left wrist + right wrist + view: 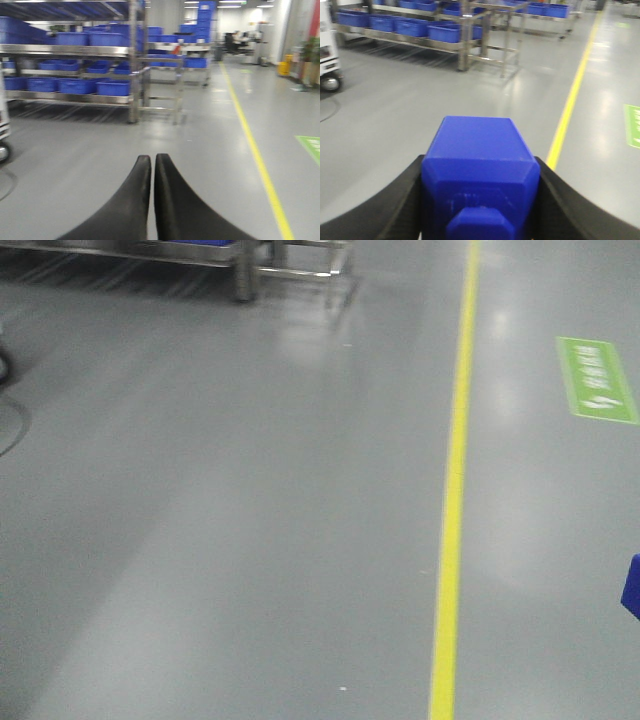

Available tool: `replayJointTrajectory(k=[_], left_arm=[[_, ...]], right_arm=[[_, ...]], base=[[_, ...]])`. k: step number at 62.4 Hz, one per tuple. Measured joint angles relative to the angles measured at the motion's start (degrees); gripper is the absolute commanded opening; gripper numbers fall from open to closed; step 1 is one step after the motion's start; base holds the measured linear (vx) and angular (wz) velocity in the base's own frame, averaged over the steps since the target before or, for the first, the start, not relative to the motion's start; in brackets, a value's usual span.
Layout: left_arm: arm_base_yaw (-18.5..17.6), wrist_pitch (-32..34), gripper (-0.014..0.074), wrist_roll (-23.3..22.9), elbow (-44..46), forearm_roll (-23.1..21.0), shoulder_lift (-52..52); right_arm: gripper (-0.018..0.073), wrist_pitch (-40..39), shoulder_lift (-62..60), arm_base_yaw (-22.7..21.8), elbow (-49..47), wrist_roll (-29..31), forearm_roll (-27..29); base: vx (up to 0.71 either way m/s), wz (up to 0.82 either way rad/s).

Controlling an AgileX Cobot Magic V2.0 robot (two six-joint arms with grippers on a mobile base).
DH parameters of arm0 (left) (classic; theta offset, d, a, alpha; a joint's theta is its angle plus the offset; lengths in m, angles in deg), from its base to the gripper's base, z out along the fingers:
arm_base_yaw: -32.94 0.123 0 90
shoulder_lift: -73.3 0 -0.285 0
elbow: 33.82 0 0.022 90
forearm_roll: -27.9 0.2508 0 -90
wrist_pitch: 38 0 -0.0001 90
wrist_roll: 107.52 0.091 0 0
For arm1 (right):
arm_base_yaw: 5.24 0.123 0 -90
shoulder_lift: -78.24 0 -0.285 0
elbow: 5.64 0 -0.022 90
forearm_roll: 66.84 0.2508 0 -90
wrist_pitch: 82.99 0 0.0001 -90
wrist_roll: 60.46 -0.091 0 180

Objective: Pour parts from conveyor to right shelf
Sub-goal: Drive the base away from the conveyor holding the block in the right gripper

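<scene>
My right gripper (480, 170) is shut on the part, a bright-blue plastic block (477, 145) with a square stud facing the camera; its black fingers (405, 200) press both sides. A corner of the block (631, 585) shows at the right edge of the front view. My left gripper (152, 159) is shut, its fingertips together with nothing between them. The stainless-steel shelf (75, 50) with blue bins (75, 86) stands ahead to the left, across bare grey floor; its legs (243, 270) show at the top of the front view. The conveyor is out of view.
A yellow floor line (455, 480) runs forward on the right, with a green floor sign (596, 380) beyond it. A white wheeled machine (327, 55) stands at the far left. A second steel rack (192, 62) and stacked blue bins (206, 15) lie farther back.
</scene>
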Motion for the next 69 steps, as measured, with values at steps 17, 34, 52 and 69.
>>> replayJointTrajectory(k=[17, 34, 52, 69], left_arm=[[0.00, 0.00, -0.0006, 0.00, 0.00, 0.00, 0.00], [0.00, 0.00, -0.0006, 0.00, 0.00, 0.00, 0.00], [0.00, 0.00, -0.0006, 0.00, 0.00, 0.00, 0.00], [0.00, 0.00, -0.0006, 0.00, 0.00, 0.00, 0.00]], right_arm=[[-0.0005, 0.25, 0.00, 0.00, 0.00, 0.00, 0.00], [-0.0005, 0.46, 0.00, 0.00, 0.00, 0.00, 0.00], [-0.0005, 0.53, 0.00, 0.00, 0.00, 0.00, 0.06], [-0.0005, 0.60, 0.00, 0.00, 0.00, 0.00, 0.06]], base=[[0.03, -0.72], [0.10, -0.41], [0.19, -0.26], [0.35, 0.00]])
